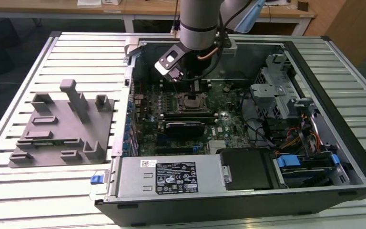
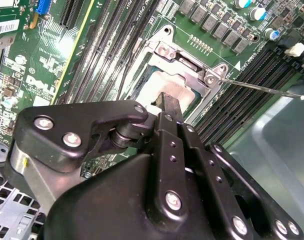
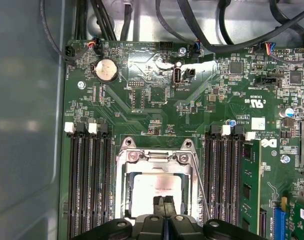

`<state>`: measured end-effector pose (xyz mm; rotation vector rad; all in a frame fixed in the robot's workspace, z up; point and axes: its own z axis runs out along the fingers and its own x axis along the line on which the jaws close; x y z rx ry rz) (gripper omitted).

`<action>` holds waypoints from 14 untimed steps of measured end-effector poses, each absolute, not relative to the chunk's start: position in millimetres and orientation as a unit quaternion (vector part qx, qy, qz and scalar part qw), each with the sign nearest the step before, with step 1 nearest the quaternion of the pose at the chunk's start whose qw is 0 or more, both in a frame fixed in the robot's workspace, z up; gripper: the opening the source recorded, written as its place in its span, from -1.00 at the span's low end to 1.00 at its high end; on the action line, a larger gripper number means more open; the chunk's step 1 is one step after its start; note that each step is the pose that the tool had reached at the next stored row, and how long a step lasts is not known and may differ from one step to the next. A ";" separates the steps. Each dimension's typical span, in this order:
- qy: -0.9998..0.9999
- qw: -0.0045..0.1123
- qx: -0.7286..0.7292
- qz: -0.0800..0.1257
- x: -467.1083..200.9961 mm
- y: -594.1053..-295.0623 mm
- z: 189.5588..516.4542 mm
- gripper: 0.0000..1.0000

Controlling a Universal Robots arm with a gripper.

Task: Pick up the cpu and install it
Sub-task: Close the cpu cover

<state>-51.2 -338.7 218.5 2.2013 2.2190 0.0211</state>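
Note:
The cpu (image 3: 153, 191), a flat square chip with a silvery-white top, lies inside the metal socket frame (image 3: 123, 180) on the green motherboard. In the second wrist view the cpu (image 2: 167, 84) shows partly behind the black fingers. My gripper (image 3: 165, 206) hangs just over the chip's near edge, its two narrow fingers pressed together with nothing between them. In the exterior view the gripper (image 1: 196, 88) points down into the open computer case, right above the socket (image 1: 192, 101). The socket's frame stands open around the chip.
Memory slots (image 3: 89, 180) flank the socket on both sides. The thin socket lever (image 2: 264, 89) sticks out sideways. A grey fixture block (image 1: 59, 126) sits at the exterior view's left of the case. Power supply (image 1: 170, 176), drive cage (image 1: 275, 95) and cables crowd the case.

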 end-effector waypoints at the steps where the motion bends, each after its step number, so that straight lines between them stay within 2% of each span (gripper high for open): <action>1: 0.710 0.008 0.704 0.007 -51.2 -338.7 218.8 -0.79; 14: 0.710 0.008 0.704 0.007 -51.2 -338.7 223.0 -0.79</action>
